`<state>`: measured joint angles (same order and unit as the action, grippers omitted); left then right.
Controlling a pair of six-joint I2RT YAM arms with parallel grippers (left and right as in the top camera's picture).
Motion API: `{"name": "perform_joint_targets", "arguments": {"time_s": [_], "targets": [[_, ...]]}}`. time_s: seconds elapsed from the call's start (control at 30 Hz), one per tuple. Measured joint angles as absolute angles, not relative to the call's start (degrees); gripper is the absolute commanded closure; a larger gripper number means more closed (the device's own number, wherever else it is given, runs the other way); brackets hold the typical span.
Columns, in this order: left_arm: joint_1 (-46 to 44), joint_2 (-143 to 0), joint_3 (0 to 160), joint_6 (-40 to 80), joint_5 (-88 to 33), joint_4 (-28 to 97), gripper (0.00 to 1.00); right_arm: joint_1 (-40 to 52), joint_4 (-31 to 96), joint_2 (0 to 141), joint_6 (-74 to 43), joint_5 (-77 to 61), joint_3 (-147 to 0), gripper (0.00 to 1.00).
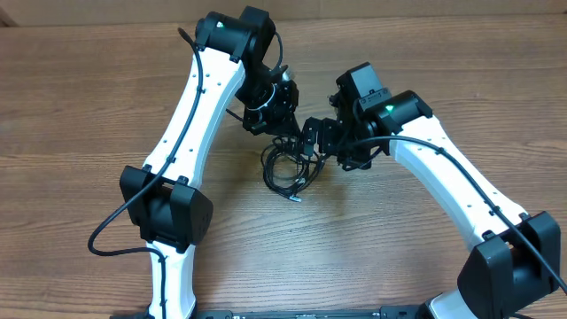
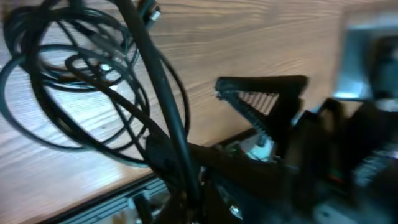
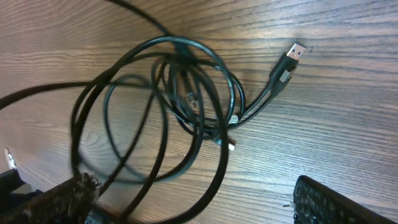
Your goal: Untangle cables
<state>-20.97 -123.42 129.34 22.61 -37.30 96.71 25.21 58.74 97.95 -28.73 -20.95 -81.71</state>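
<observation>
The right wrist view shows the USB plug [image 3: 293, 52] beside the cables [image 3: 199, 124], a tangled black coil; the left tool [image 1: 284, 136] pinches one strand, and the right tool [image 3: 189, 190] gapes empty near them.

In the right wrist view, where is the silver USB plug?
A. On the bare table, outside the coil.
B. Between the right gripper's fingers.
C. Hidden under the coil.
A: the plug lies on the bare wood of the table, up and right of the tangled cables, and nothing grips it.
</observation>
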Motion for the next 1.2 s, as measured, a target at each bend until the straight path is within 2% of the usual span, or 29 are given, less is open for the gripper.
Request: {"name": "perform_joint_targets", "arguments": {"time_s": [0.03,0.13,0.17,0.4,0.43,0.73,0.87,0.9,0.93,0.97,1.03,1.2], "targets": [[-20.4,-123.4,129.3,22.7,-38.8,96.9,0.96,25.4,58.8,98.0,-28.7,-20.6,-81.5,0.0],[-18.9,-123.4,129.5,22.8,-42.2,96.9,0.96,26.2,58.3,98.3,-28.8,-19.9,-81.4,0.14],[-18.5,-123.4,129.8,22.9,-43.4,96.9,0.96,26.8,57.9,98.6,-28.8,-19.7,-81.4,0.3],[-15.9,-123.4,136.2,23.6,-48.3,96.9,0.96,30.0,57.4,102.5,-29.1,-19.4,-81.3,0.94],[-15.7,-123.4,136.6,23.6,-48.4,96.9,0.96,30.2,57.5,102.9,-29.1,-19.5,-81.3,0.96],[-10.4,-123.4,137.2,24.7,-40.9,96.9,0.96,30.8,61.8,103.6,-32.5,-16.3,-81.1,0.96],[-7.9,-123.4,137.2,26.0,-48.5,96.8,0.96,30.8,64.8,103.6,-37.2,-8.9,-81.1,0.95],[-7.6,-123.4,137.2,26.0,-50.9,96.9,0.96,30.8,64.9,103.6,-37.7,-8.0,-81.1,0.87],[-7.4,-123.4,137.2,26.0,-53.6,96.8,0.96,30.8,65.0,103.6,-38.1,-7.2,-81.1,0.71],[-7.4,-123.4,137.2,26.0,-56.1,96.8,0.96,30.8,65.2,103.6,-38.7,-6.6,-81.1,0.68],[-7.6,-123.4,137.2,27.3,-55.1,96.8,0.96,30.5,65.6,103.6,-38.4,-5.8,-81.1,0.68],[-10.7,-123.4,137.3,33.4,-37.1,96.7,0.95,27.5,73.5,103.6,-34.2,-6.1,-83.5,0.67]]}}
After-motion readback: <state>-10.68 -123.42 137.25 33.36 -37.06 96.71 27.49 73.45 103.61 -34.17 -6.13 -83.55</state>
